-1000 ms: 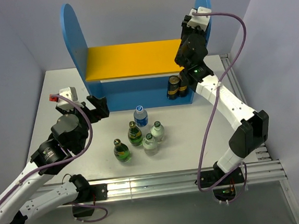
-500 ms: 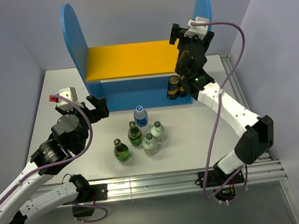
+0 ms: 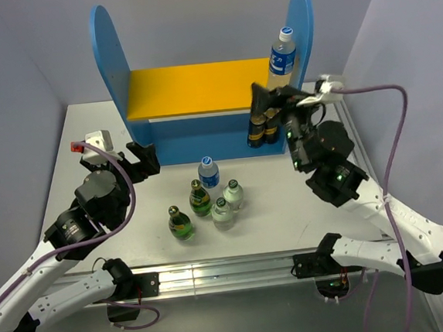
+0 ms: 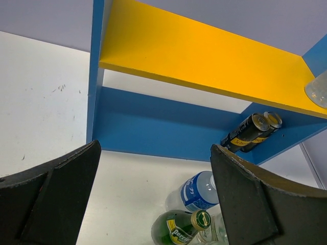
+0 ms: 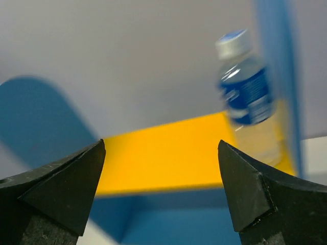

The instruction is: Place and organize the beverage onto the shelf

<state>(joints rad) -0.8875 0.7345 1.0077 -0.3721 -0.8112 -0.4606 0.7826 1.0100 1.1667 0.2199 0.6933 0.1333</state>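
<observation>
One drink is already up top: a blue-capped water bottle (image 3: 280,56) stands upright at the right end of the yellow upper board (image 3: 191,89) of the shelf (image 3: 109,51), close against the right side panel. Two dark cans (image 3: 261,128) sit side by side on the lower level below it. The right hand (image 3: 279,99) hangs just in front of that end of the shelf with its fingers spread wide and nothing between them, and its wrist view shows only the bottle and the board beyond. The left hand (image 3: 145,159) is likewise spread and empty, high over the worktop (image 3: 302,205) near the shelf's left foot and looking toward the lower level. Five drinks stand unshelved in a tight cluster in front of the shelf: a second water bottle (image 3: 208,172) at the back, a gold-capped green bottle (image 3: 200,198), a nearer green bottle (image 3: 181,223), a clear bottle (image 3: 233,194) and a nearer clear bottle (image 3: 222,212). I judge this to be the gap between one placement and the next pick — roughly a third done. The next move calls for an open hand coming down around one bottle's body without toppling its neighbours — the second water bottle, standing a little apart at the back, looks the easiest to take.
</observation>
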